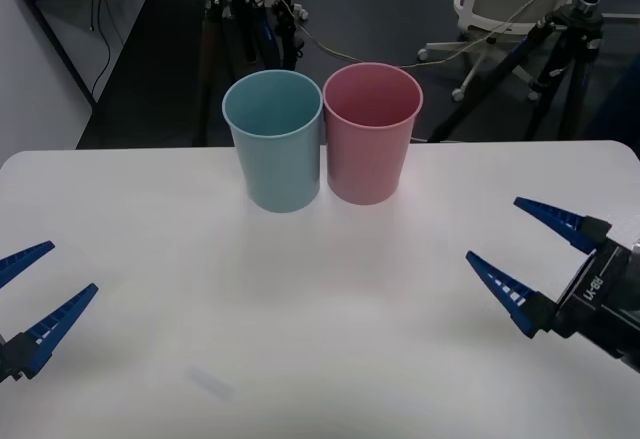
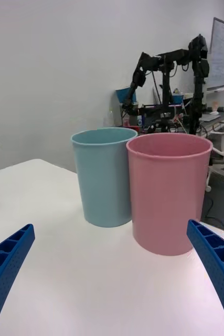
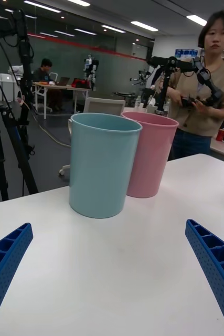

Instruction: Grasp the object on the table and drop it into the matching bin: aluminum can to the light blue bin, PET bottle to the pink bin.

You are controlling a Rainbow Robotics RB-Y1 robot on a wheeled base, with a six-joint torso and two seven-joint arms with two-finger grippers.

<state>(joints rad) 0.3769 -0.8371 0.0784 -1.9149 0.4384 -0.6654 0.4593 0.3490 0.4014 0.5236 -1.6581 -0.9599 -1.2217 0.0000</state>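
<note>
Both bins stand side by side, touching or nearly so, near the middle of the table's (image 1: 120, 199) far edge: the light blue bin (image 1: 273, 139) toward the robot's left, the pink bin (image 1: 371, 131) toward its right. The left gripper (image 1: 24, 287) hovers by the near left corner, fingers spread wide and empty; the right gripper (image 1: 536, 257) hovers by the right edge, likewise agape and nearer the pink bin. No bottle or can lies on the tabletop, so its bearing and axis cannot be told.
</note>
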